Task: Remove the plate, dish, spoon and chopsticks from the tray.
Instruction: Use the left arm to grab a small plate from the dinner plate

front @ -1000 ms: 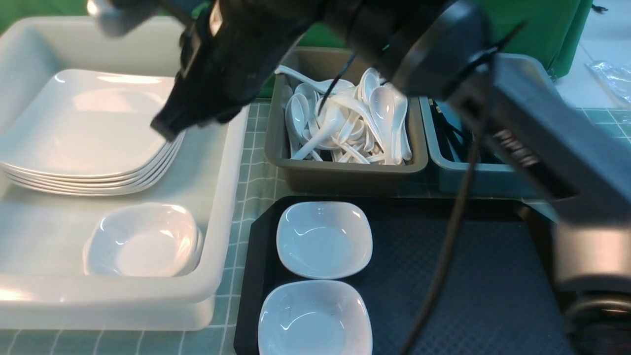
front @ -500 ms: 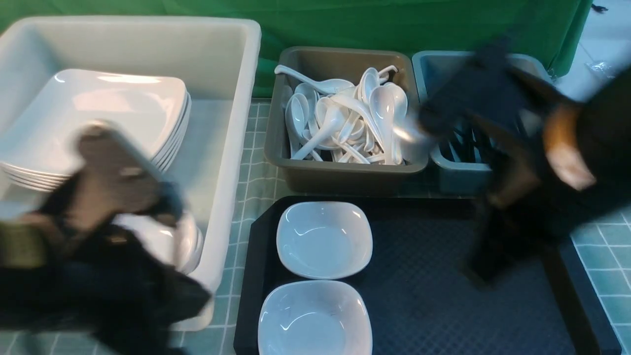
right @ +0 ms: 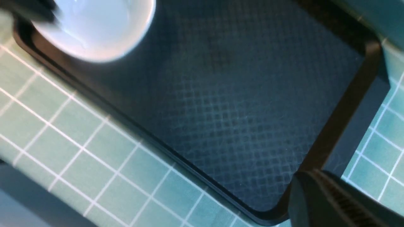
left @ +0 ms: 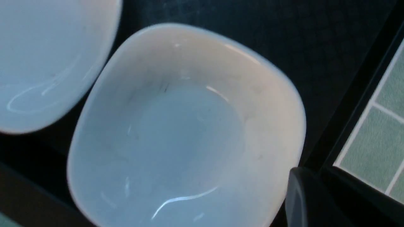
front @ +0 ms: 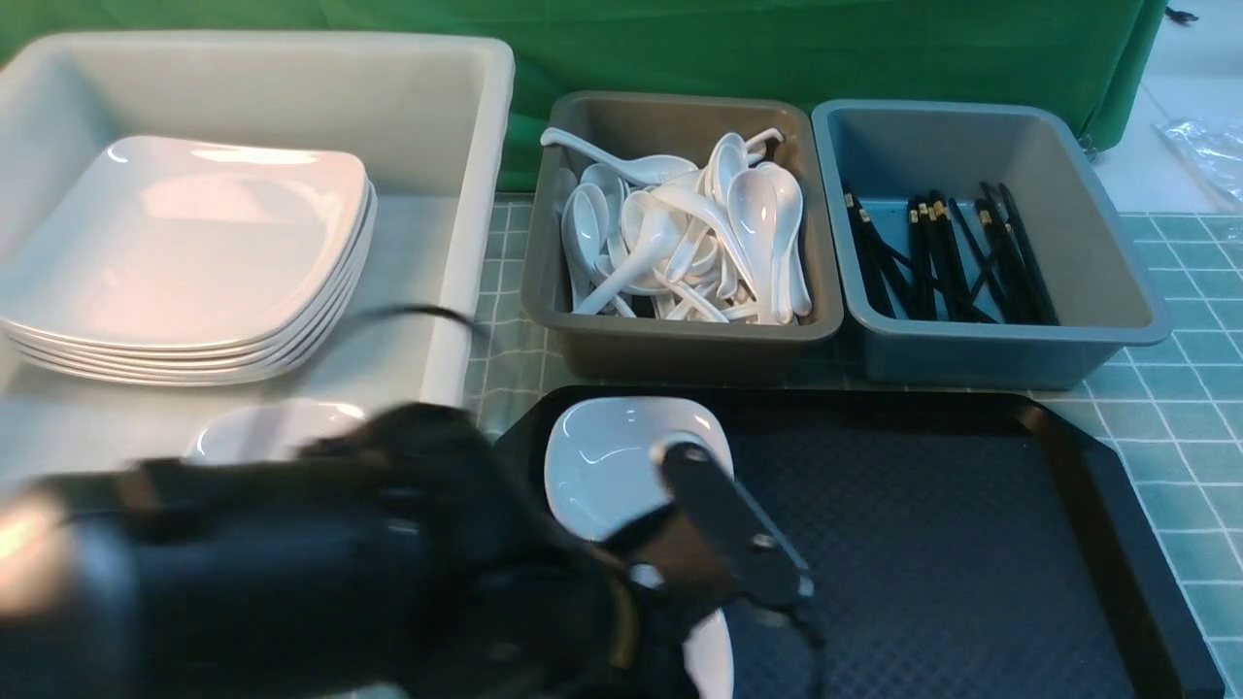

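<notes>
Tray [front: 923,544] lies on the tiled mat [front: 1199,291], in front of two bins; its cross-hatched floor shows over the right part. Two dishes stand on its left part, one behind the other: far dish [front: 602,466] upright, near the tray's far left corner; near dish [front: 716,660] almost wholly hidden in the front view by the left arm [front: 243,573], only a sliver of rim showing. In the left wrist view the near dish [left: 186,132] fills the centre, upright; it is close to the far dish [left: 47,63] but apart from it, a strip of tray floor between them.

Left gripper [front: 728,524] is over the dishes, blurred; one finger crosses in front of the far dish's near rim; contact with either dish cannot be told; the jaws are almost together. In the left wrist view both fingertips show just beside the near dish's rim.

Right gripper [right: 318,198] is outside the front view; jaws together; it hangs above a cut corner of the tray, next to the mat.

Tub [front: 466,146] stands left of the tray; it holds a stack of plates [front: 184,252] at the rear and a bowl [front: 262,432] in front of the stack, partly hidden by the arm. Spoon bin [front: 680,340] holds a heap of spoons [front: 680,243]; chopstick bin [front: 1097,243], just beside it on the right, holds the chopsticks [front: 932,262], lying on its floor.
</notes>
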